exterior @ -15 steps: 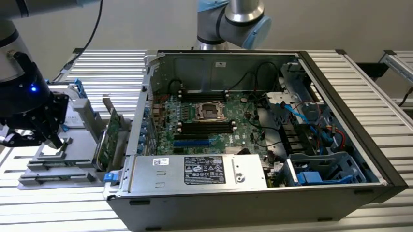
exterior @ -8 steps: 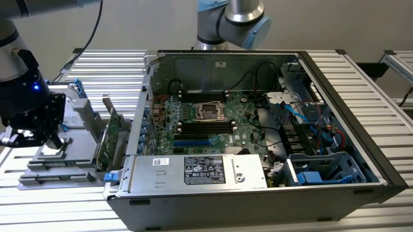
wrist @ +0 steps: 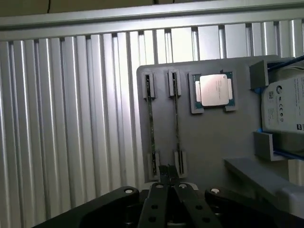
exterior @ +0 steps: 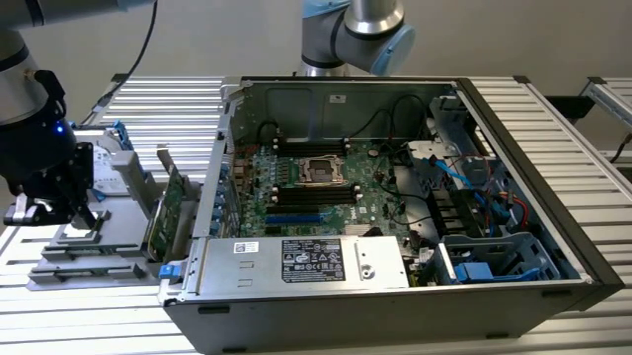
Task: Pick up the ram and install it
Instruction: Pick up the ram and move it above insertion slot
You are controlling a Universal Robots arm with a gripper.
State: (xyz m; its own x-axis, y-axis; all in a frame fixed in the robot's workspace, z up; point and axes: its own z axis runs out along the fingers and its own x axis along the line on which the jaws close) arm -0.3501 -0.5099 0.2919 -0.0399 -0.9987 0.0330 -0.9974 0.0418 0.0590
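Wrist view, thin ram (wrist: 176, 126), ribbed alu table (wrist: 71, 118)

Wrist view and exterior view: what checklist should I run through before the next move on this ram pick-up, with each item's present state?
1. End effector opened for a grasp: not ok, its fingers are shut.
2. Ram in the end effector: not ok, nothing is held.
3. Ram sticks available: ok, two stand edge-on in holders on the grey fixture.
4. End effector lined up with one stick: cannot tell; its tip sits near the ends of both.
5. Motherboard slots free: ok, no green stick stands in them.
6. Computer case open: ok, the motherboard is exposed.
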